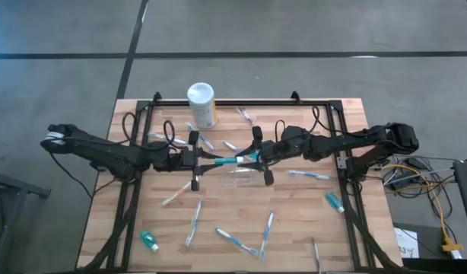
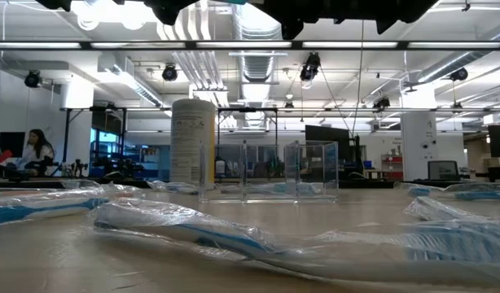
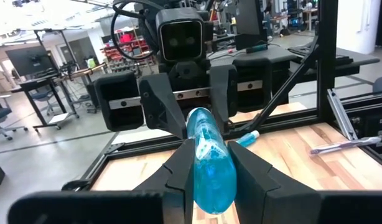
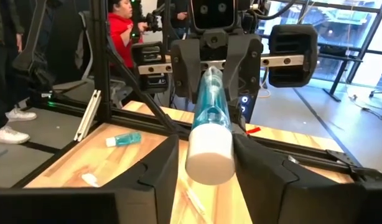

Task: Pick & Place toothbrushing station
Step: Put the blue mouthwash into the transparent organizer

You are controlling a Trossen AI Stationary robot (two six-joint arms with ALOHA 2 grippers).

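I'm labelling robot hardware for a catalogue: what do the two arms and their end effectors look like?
Both arms are dark, jointed, with black cables looping alongside. The left end effector and right end effector each have two dark wedge-shaped fingers on a silvery rail between boxy black housings, with a camera block behind.

The holder is a small, clear, colourless plastic thing with upright dividing walls, standing upright on the wooden table near its middle. From above it shows only faintly. It stands apart from the wrapped toothbrushes scattered around it.
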